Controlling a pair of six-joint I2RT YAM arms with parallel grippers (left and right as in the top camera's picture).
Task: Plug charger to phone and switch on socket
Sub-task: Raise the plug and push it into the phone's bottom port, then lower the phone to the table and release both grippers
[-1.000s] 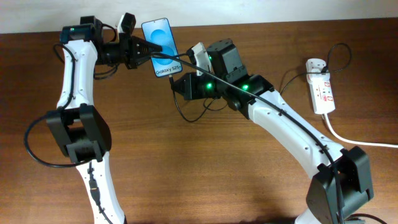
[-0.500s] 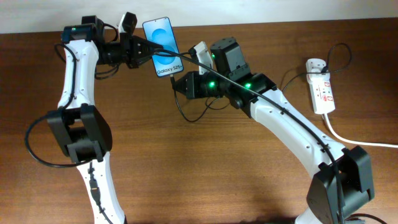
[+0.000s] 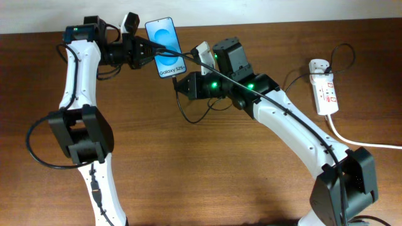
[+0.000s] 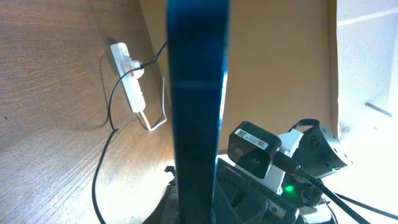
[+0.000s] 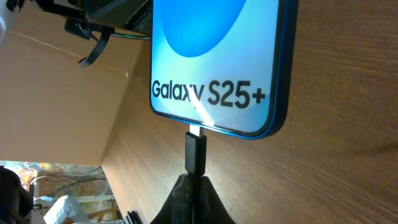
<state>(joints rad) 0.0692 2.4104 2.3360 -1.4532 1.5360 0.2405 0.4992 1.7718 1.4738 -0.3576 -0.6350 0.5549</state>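
Observation:
The phone [image 3: 165, 48] has a lit blue screen reading "Galaxy S25+" and is held off the table at the back. My left gripper [image 3: 146, 49] is shut on its left long edge; in the left wrist view the phone [image 4: 198, 93] shows edge-on. My right gripper [image 3: 178, 85] is shut on the charger's black connector [image 5: 195, 151], whose metal tip meets the phone's bottom edge [image 5: 217, 68]. The thin black cable [image 3: 191, 119] loops under the right arm. The socket [image 3: 324, 88] lies at the right with the white plug adapter [image 3: 319, 65] in its far end; it also shows in the left wrist view [image 4: 129, 84].
The socket's thick white cord [image 3: 358, 141] runs off toward the right edge. A pale wall stands along the table's back edge [image 3: 264, 19]. Both arm bases stand at the front of the table.
The left gripper and phone have shifted slightly right. The right gripper is still at the phone's bottom edge with the connector.

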